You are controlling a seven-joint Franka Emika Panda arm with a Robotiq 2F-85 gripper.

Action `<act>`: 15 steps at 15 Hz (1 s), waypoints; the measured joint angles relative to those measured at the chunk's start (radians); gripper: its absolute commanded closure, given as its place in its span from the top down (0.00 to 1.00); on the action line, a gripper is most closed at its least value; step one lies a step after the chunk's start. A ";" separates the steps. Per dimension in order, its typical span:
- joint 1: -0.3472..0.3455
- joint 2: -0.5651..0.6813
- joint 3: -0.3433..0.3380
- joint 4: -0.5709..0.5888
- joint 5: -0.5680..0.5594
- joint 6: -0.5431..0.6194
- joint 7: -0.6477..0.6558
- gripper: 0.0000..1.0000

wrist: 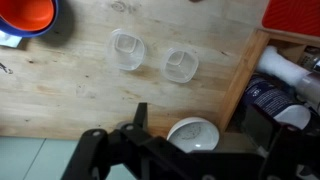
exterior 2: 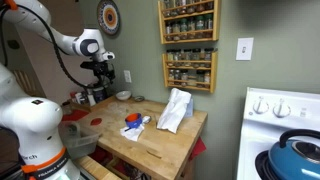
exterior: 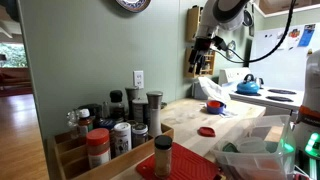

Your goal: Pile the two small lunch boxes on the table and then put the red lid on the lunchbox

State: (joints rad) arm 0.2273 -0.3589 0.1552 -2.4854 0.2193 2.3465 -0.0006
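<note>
Two small clear lunch boxes (wrist: pixel 127 50) (wrist: pixel 181 66) stand side by side, apart, on the pale wooden table (wrist: pixel 60 90) in the wrist view. My gripper (wrist: pixel 197 125) hangs high above them, open and empty; it also shows in both exterior views (exterior: pixel 203 57) (exterior 2: pixel 100 78). The red lid (exterior: pixel 207 131) lies flat on the table in an exterior view, away from the gripper. It is out of the wrist view.
A deeper red bowl (wrist: pixel 30 12) (exterior: pixel 214 105) sits in a blue bowl. A white bowl (wrist: pixel 195 133) stands under the gripper by the table edge. A white bag (exterior 2: pixel 175 110), spice jars (exterior: pixel 120 125), a red mat (wrist: pixel 295 12) and a blue kettle (exterior: pixel 248 86) are around.
</note>
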 measured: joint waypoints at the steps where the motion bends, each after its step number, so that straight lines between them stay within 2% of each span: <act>1: 0.000 0.000 0.000 0.000 0.000 0.000 0.000 1.00; 7: 0.007 0.025 0.004 0.005 0.000 0.000 -0.013 1.00; 12: 0.023 0.188 0.047 0.048 -0.007 0.029 -0.019 1.00; 15: 0.021 0.292 0.067 0.076 -0.062 0.090 0.067 1.00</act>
State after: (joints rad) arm 0.2485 -0.0672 0.2218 -2.4090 0.1574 2.4369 0.0663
